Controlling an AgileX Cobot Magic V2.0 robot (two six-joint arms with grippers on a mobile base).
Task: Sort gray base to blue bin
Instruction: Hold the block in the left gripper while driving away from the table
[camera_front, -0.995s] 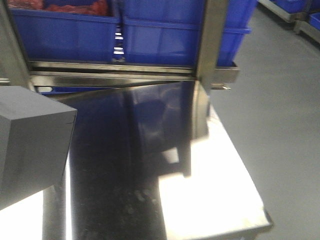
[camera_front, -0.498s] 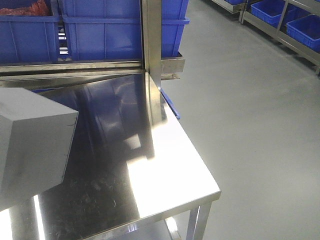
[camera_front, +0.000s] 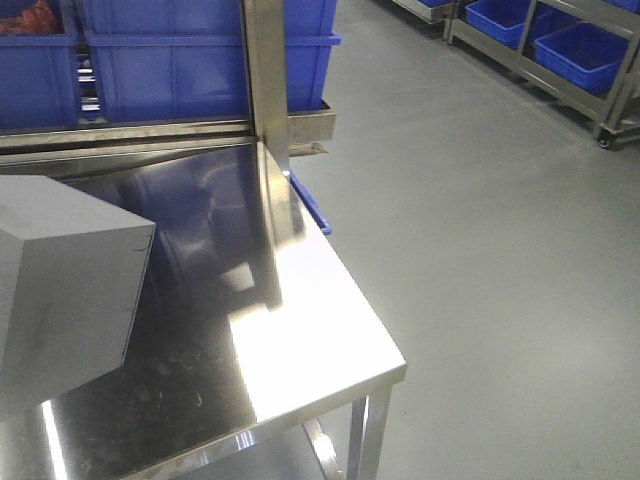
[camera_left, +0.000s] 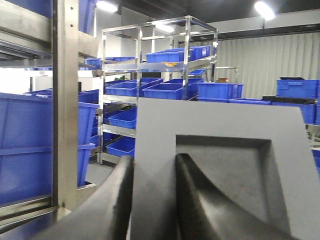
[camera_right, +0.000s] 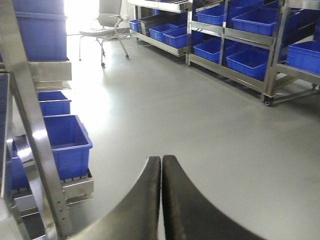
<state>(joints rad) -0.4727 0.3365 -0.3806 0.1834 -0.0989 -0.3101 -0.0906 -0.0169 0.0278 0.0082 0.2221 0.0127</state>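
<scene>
Left gripper (camera_left: 152, 167): I see it clenched on the gray base (camera_left: 220, 120) wall.
Right gripper (camera_right: 161, 160): fingers pressed together, holding nothing.

Steel table (camera_front: 300, 330), gray floor (camera_front: 480, 250), office chair (camera_right: 109, 19)

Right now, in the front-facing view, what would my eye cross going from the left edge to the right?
gray base → bare shiny steel tabletop → gray floor → blue crates on a steel rack at the far right.
</scene>
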